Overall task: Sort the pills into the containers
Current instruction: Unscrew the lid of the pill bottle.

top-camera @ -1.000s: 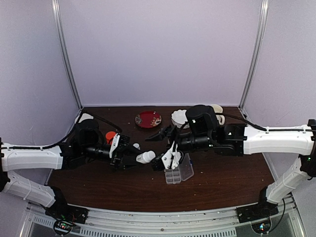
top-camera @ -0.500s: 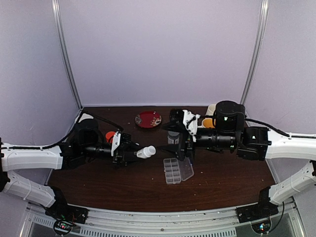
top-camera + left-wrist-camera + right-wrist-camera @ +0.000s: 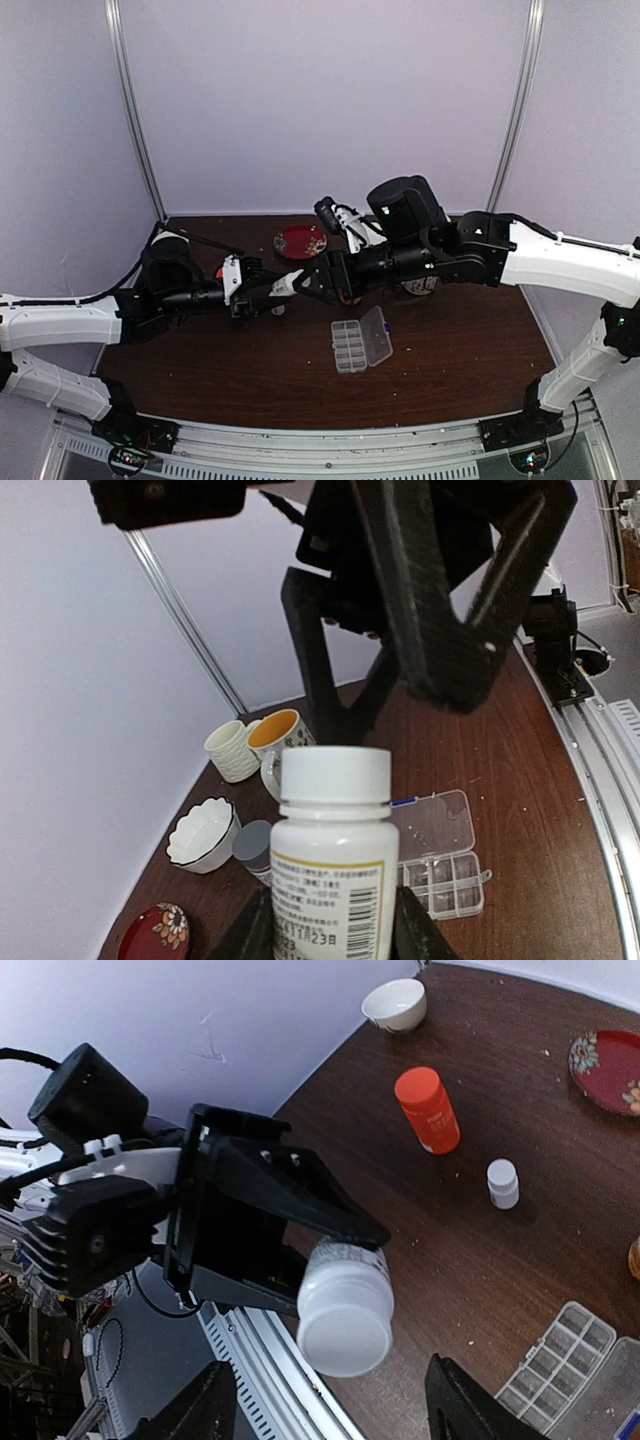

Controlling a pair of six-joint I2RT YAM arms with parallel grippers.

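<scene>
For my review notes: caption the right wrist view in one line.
Left gripper holds a white-capped white plastic bottle out to the open right gripper, above the dark wooden table.

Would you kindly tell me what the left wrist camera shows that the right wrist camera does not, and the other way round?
Only the left wrist view shows a cream cup, a yellow-lined mug and a scalloped white bowl. Only the right wrist view shows an orange bottle standing upright and a small white bottle standing nearby. Both show the large white bottle clamped in the left gripper, the organizer box with its lid open, and the red plate.
</scene>
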